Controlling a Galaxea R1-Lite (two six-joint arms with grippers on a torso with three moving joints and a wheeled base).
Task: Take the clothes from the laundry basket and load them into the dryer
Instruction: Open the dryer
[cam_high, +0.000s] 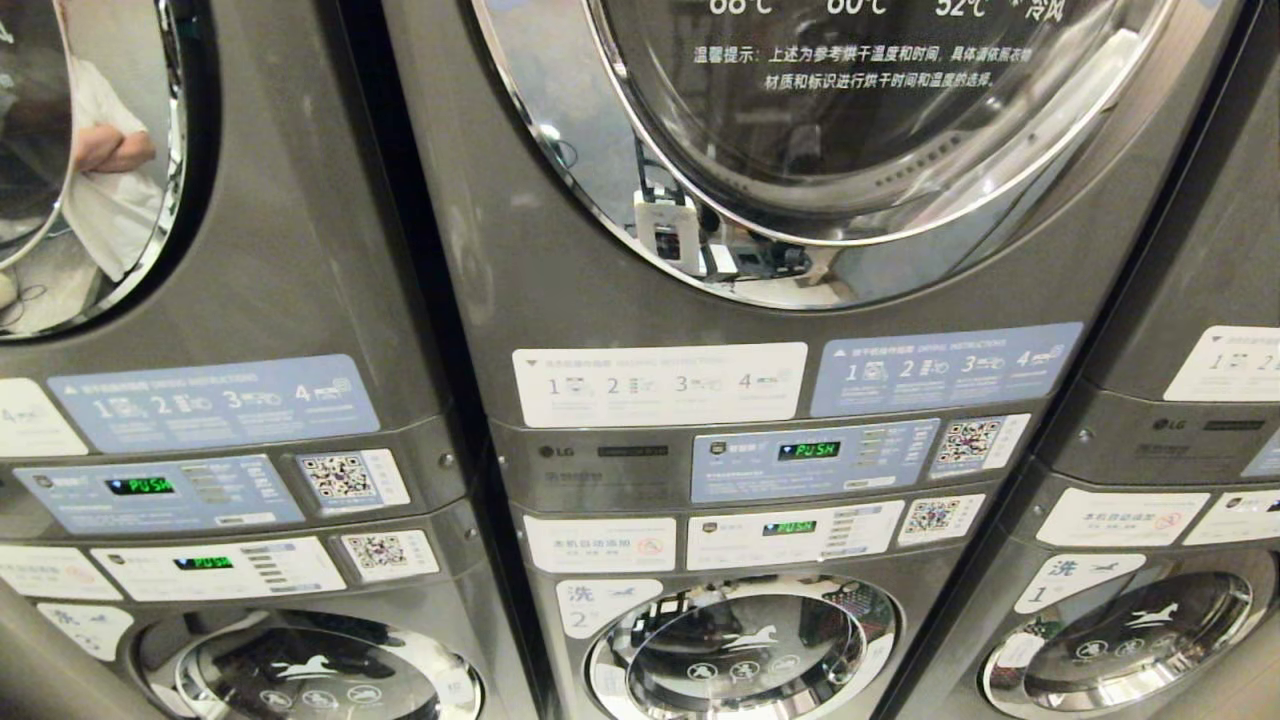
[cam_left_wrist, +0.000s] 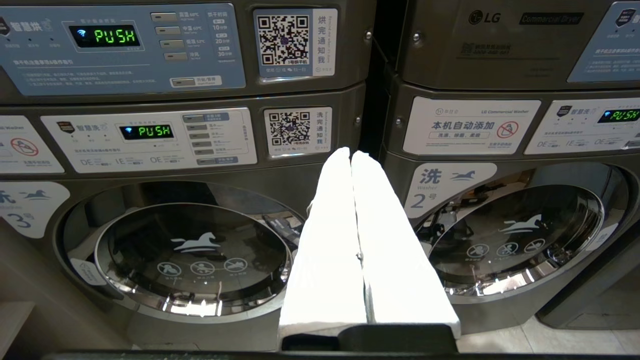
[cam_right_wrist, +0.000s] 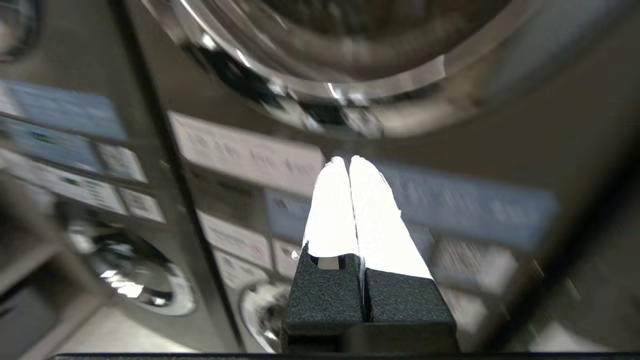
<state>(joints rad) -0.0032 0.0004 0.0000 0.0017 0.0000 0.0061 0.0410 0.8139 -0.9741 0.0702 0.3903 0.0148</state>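
You are facing a wall of stacked grey machines, and the one that matters is the dryer (cam_high: 800, 150) straight ahead, its round chrome-ringed door (cam_high: 870, 110) in the upper middle of the head view. That door is shut, which is why nothing can be loaded yet: by my reading, opening it comes first.

Your right gripper (cam_right_wrist: 349, 162) has its white fingers (cam_right_wrist: 330, 210) pressed together with nothing between them. It points up at the lower edge of that door, above the blue and white instruction stickers (cam_high: 660, 385), which suggests it is heading for the door rim or handle; the handle itself I cannot make out.

Your left gripper (cam_left_wrist: 351, 154) is also closed and empty, fingers touching along their length. It points level at the seam between two lower washers (cam_left_wrist: 195, 250), apparently parked out of the way so the right arm works alone.

Neither the clothes nor the laundry basket appears in any view, so you cannot place them from here. Neither arm shows in the head view. A person is reflected in the door glass (cam_high: 90, 150) of the machine on the far left.
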